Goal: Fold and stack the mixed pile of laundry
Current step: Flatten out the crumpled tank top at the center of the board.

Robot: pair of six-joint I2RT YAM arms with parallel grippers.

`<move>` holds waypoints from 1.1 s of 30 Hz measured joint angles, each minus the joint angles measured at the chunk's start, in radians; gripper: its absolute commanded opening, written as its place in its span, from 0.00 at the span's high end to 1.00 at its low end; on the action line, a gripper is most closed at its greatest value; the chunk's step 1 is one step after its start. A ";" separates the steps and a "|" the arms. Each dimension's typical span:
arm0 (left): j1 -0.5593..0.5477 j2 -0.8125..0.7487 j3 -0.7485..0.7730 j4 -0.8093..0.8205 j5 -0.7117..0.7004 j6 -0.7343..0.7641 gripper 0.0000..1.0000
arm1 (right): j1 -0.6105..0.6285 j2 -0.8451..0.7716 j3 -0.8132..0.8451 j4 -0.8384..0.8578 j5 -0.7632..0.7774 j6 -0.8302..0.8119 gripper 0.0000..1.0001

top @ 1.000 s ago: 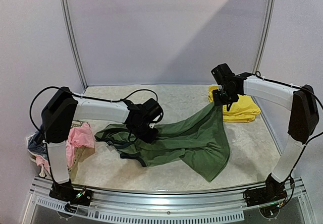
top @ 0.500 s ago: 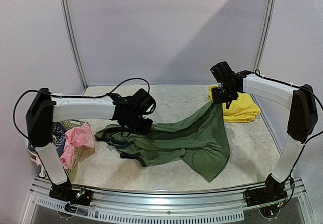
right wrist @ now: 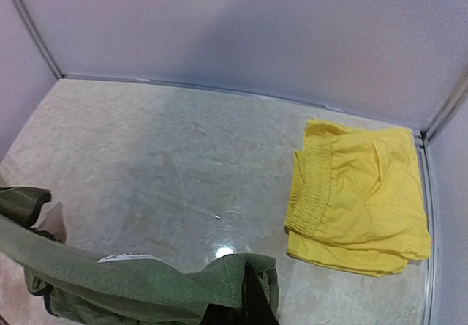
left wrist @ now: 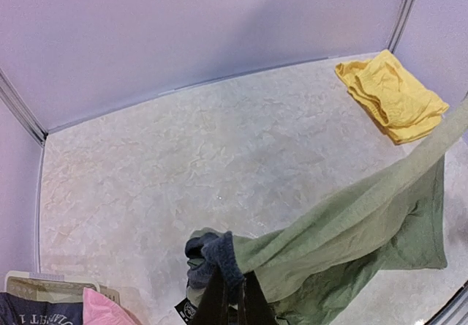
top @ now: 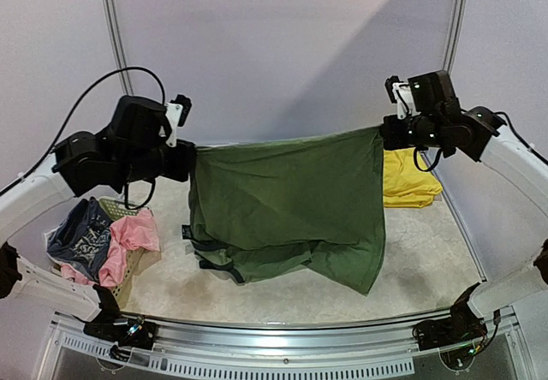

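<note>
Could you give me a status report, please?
Both shut on green top: left gripper, right gripper. Top stretched between them, hem on table. Nothing in the way.

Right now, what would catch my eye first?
A big olive-green top hangs stretched like a curtain, pinched at its top corners by the left fingers and right fingers. Behind it, folded yellow shorts sit at the far right, and a pink piece spills from the basket at the left.
</note>
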 measured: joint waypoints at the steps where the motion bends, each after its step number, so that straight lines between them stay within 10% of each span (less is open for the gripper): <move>1: -0.001 -0.026 0.003 -0.009 -0.003 0.003 1.00 | 0.015 -0.033 0.000 0.000 -0.016 -0.012 1.00; 23: -0.049 -0.142 0.497 -0.110 0.116 0.173 1.00 | 0.093 -0.321 0.303 -0.167 -0.407 -0.097 1.00; 33: 0.079 0.198 0.867 -0.202 0.057 0.249 1.00 | 0.093 -0.026 0.616 -0.219 -0.076 -0.017 1.00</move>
